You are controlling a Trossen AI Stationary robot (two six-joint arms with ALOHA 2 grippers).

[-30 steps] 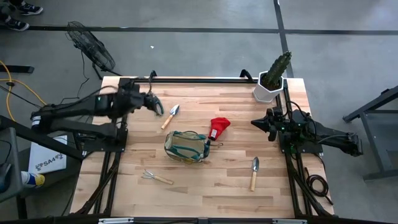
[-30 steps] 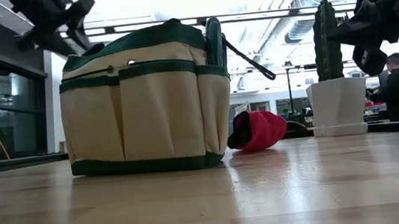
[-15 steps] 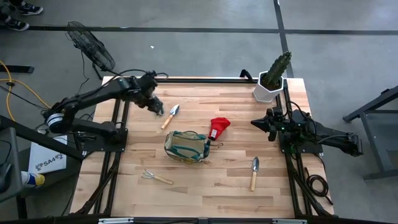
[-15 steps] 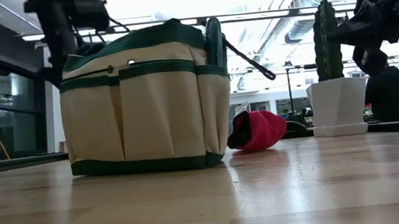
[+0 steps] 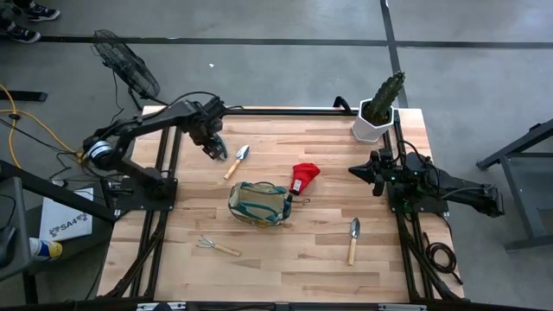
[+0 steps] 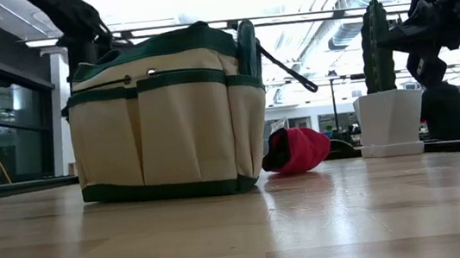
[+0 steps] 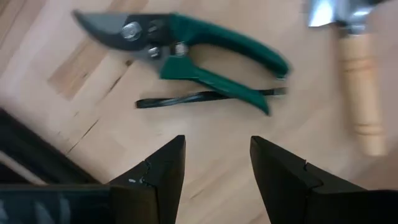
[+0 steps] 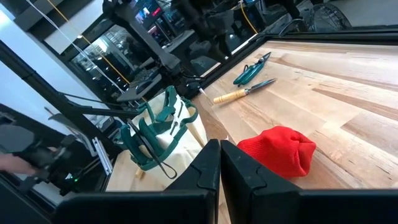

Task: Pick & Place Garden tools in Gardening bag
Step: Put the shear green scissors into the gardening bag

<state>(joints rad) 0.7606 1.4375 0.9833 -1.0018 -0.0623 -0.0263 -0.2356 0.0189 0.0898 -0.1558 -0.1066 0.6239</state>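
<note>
Green-handled pruning shears (image 7: 186, 53) lie flat on the table at its far left, next to a wooden-handled trowel (image 5: 237, 161). My left gripper (image 7: 214, 168) hangs open just above and beside the shears, pointing down, and touches nothing. The tan gardening bag (image 5: 259, 203) with green trim stands on its base mid-table. A red glove (image 5: 304, 177) lies to its right. A hand rake (image 5: 218, 246) and a second trowel (image 5: 352, 239) lie near the front edge. My right gripper (image 5: 359, 170) waits shut at the right, held level.
A green cactus in a white pot (image 5: 378, 111) stands at the far right corner. A thin black strap (image 7: 205, 98) lies beside the shears' handles. Bare wood shows in front of the bag and along the near edge.
My left arm has sunk. Its gripper has tipped and rolled from slanting down to pointing straight down over the shears, with its fingers still apart. Nothing on the table has moved.
</note>
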